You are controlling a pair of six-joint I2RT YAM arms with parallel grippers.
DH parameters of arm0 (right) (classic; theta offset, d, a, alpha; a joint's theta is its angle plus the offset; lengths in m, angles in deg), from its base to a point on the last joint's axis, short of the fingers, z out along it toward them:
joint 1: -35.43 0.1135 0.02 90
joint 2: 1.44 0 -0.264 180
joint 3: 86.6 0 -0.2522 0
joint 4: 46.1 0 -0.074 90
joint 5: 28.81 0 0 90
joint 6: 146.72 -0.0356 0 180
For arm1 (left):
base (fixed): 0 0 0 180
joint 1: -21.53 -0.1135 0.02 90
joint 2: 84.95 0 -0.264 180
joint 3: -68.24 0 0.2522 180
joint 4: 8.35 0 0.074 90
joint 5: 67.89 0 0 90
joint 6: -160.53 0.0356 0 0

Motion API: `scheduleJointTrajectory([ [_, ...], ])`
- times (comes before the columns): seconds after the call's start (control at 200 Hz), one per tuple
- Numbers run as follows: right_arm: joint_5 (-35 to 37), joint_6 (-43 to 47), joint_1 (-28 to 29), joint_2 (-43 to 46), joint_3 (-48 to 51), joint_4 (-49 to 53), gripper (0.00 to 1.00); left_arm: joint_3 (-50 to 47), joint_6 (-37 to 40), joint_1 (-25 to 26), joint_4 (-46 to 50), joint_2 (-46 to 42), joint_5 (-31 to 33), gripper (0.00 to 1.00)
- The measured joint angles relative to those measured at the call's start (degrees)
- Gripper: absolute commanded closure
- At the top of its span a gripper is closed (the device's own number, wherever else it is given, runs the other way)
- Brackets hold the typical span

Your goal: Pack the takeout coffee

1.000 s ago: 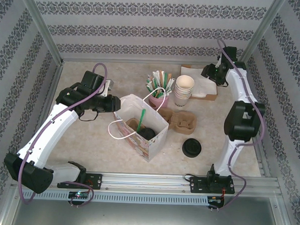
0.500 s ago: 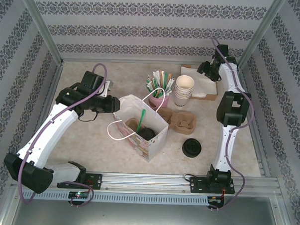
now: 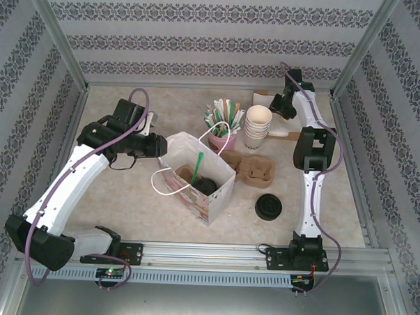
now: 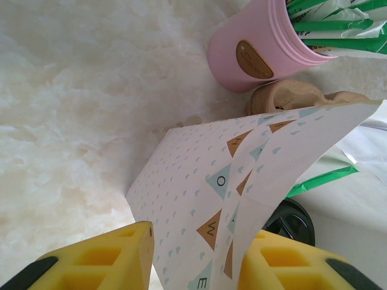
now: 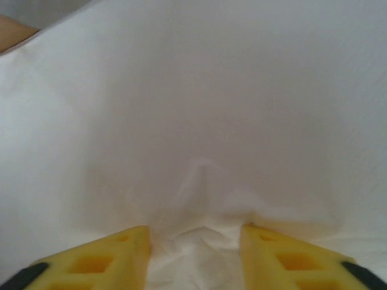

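At the near edge, an aluminium rail (image 3: 213,254) carries both arm bases. Just beyond it on the right lies a small pile of loose flat black lids (image 3: 269,207) on the beige mottled table (image 3: 125,189).

Left of them, mid-table, stands a white paper bag with a pennant print and cord handles (image 3: 219,196), open at the top. The takeout coffee cup with its round black plastic lid (image 3: 207,186) sits inside the bag; only the lid shows. A green straw (image 3: 198,165) leans beside it.

Just right of the bag rests a brown moulded-pulp cup carrier (image 3: 255,170). Behind the bag is a pink cup of green-and-white wrapped sticks (image 3: 221,140). A stack of lidless cream paper cups (image 3: 258,125) is to its right.

The left gripper (image 3: 161,147) is at the bag's far-left rim. In its wrist view the gripper (image 4: 193,254) has the bag wall (image 4: 181,187) between its yellow fingers (image 4: 130,248), with the black lid (image 4: 290,220) just past the paper. I cannot tell whether the fingers clamp the wall.

The right gripper (image 3: 276,104) reaches over white paper napkins (image 3: 263,99) at the far right. Its wrist view shows the gripper (image 5: 193,241) with fingers (image 5: 121,248) parted and the napkin (image 5: 193,90) puckered between them. Whether it is pinched, I cannot tell.

Grey floral-striped wallpaper (image 3: 215,39) closes in the far and side walls.
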Motion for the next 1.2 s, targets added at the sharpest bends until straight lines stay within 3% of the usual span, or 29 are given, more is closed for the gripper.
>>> scheduleJointTrajectory([
  [0.18, 0.13, -0.37, 0.0, -0.02, -0.63, 0.66, 0.92, 0.13, -0.02, 0.0, 0.02, 0.0, -0.04, 0.62],
  [0.375, 0.11, -0.52, -0.48, 2.29, -0.52, 1.57, 1.0, 0.26, -0.02, 0.0, 0.02, 0.07, -0.09, 0.62],
  [0.585, 0.42, -0.46, -0.85, 11.93, 0.07, 1.97, 1.0, 0.26, -0.04, 0.0, 0.0, 0.04, -0.61, 0.62],
  [0.859, 3.96, 2.01, 0.0, 33.42, 5.53, 1.03, 1.0, 0.24, -0.04, 0.0, -0.07, -0.42, -1.62, 0.62],
  [1.029, 6.75, 8.52, 8.68, 49.92, 13.77, -6.14, 1.0, 0.07, -0.04, 0.0, -0.28, -0.79, -1.88, 0.62],
  [1.204, 8.13, 19.71, 27.76, 67.63, 30.6, -20.59, 1.0, -0.2, -0.07, 0.0, -0.87, -1.2, -2.64, 0.62],
])
